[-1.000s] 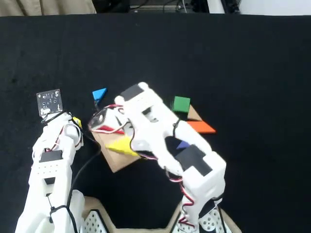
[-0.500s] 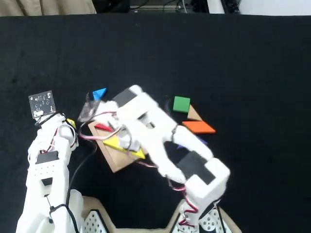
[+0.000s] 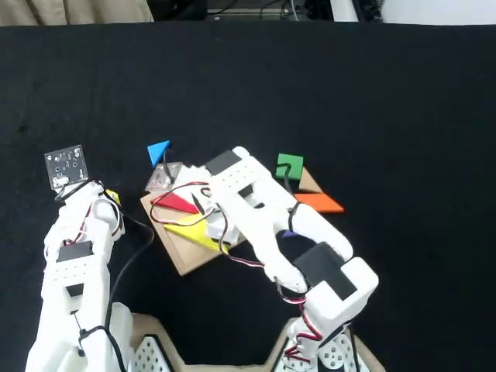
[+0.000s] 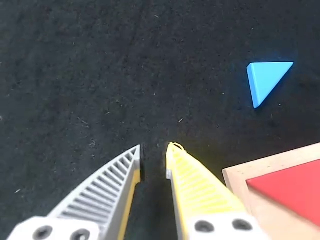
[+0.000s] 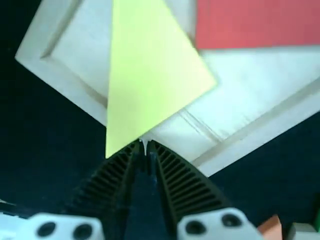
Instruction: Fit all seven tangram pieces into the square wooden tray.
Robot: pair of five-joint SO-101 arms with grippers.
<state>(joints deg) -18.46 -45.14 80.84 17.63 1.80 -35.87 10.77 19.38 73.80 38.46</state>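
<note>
Hovering at the wooden tray's (image 5: 240,95) edge, the right gripper (image 5: 145,145) has its jaws pressed almost together. Their tips meet the yellow triangle (image 5: 150,75), whose near corner overlaps the rim; the red triangle (image 5: 250,22) lies beyond. The left gripper (image 4: 152,150) hangs over the black table (image 4: 75,60), jaws narrowly parted and holding nothing, with the blue triangle (image 4: 265,80) ahead.

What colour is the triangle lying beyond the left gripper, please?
Blue triangle, clearest in the left wrist view.
</note>
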